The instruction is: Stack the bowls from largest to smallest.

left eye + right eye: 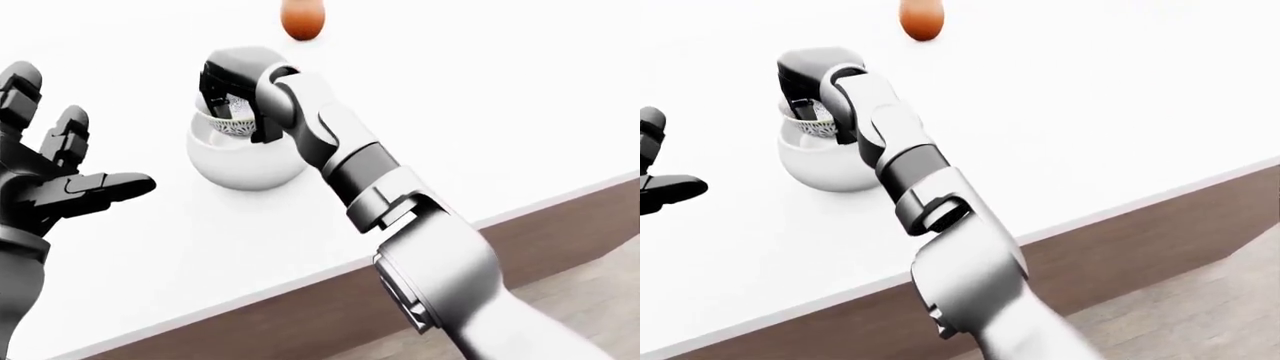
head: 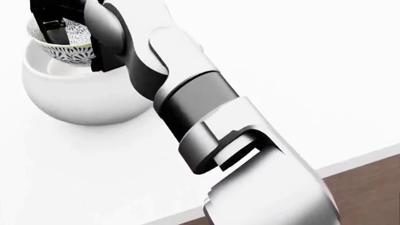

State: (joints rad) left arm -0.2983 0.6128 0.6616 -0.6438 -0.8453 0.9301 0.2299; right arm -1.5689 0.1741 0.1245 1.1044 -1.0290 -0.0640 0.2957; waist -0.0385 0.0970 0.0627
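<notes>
Fingers [image 2: 56,16] of the right hand [image 1: 228,79] closed round the rim of a small patterned bowl [image 2: 71,44], which hung partly inside the mouth of a large white bowl [image 1: 245,157] at the far left of the white table [image 1: 480,112]. The left hand [image 1: 55,184] stood well apart at the near left, its fingers spread and holding nothing. A release from a tilt could have sent the small bowl clattering against the larger one's wall or left it seated askew; a snagged finger might also have dragged either bowl. Both looked hard and glazed, the large one round-bellied and smooth, the small one covered in a fine dark leaf print. An orange, egg-shaped object [image 1: 302,20] sat farther off.
</notes>
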